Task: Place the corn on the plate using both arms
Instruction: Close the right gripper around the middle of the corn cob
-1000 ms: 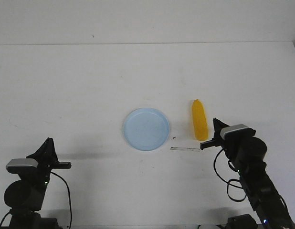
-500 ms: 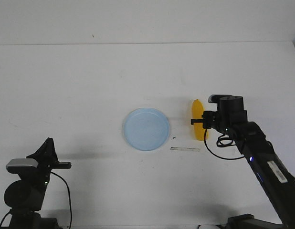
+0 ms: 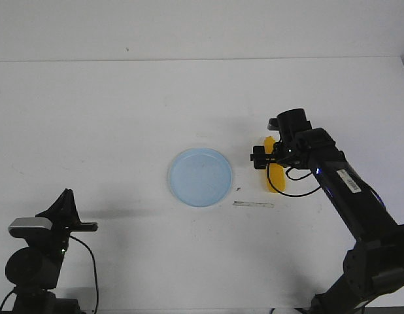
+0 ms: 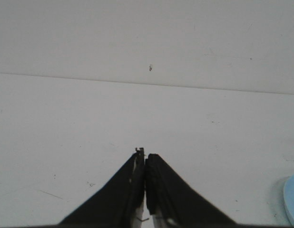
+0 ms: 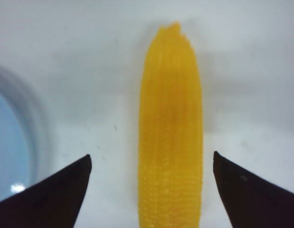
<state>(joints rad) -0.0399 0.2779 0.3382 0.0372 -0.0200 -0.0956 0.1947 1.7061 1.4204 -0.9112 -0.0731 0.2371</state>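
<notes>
The corn [image 3: 274, 175] is seen lying on the desk [image 3: 123, 111] just right of the plate [image 3: 200, 176], not touching it. The right tool [image 5: 151, 166] is held spread wide astride the cob, gripping nothing. The left tool [image 4: 145, 164] is seen pressed closed and empty, well apart from both.

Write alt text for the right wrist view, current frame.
A yellow corn cob lies on the white table, centred between the two spread black fingers of the open right tool, its tapered end pointing away from the camera. The pale blue plate's rim shows at one edge, apart from the corn.
</notes>
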